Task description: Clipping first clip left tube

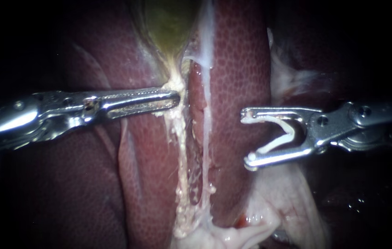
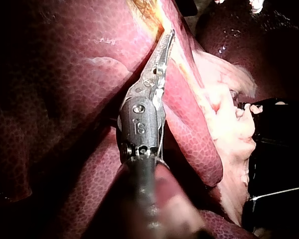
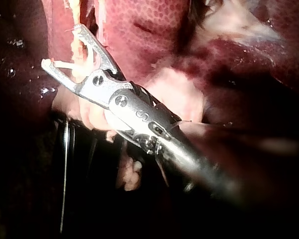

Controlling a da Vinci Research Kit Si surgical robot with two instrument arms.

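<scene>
Gripped with the left instrument (image 1: 178, 97) at the neck of the gallbladder (image 1: 168, 27), long jaws pressed together on the pale tissue (image 1: 174, 84) there. Judged the purpose as drawing that neck sideways, to stretch the strands below it straight against the liver (image 1: 242, 69). Took the left tube (image 1: 182, 157) to be the pale, beaded strand running down from that grip, with a thinner whitish strand (image 1: 207, 138) just beside it and red tissue between the two.

Held the right instrument (image 1: 246, 137) apart from both strands, out over the liver, jaws standing wide yet holding a white clip (image 1: 278, 131) between them, one leg against each jaw, mouth turned toward the tubes. Judged that as lined up for an approach — not yet round anything. Saw no clip on either tube.

Could not gauge the amount of tissue inside the left jaws, with the tip buried in pale tissue in the endoscope view and hard against yellowish tissue in the left wrist view. Could not follow the left tube to its lower end — lost it there in lumpy fat (image 1: 232, 235). Lost both shafts to darkness at the edges, and saw nothing of the far side of the tubes.
</scene>
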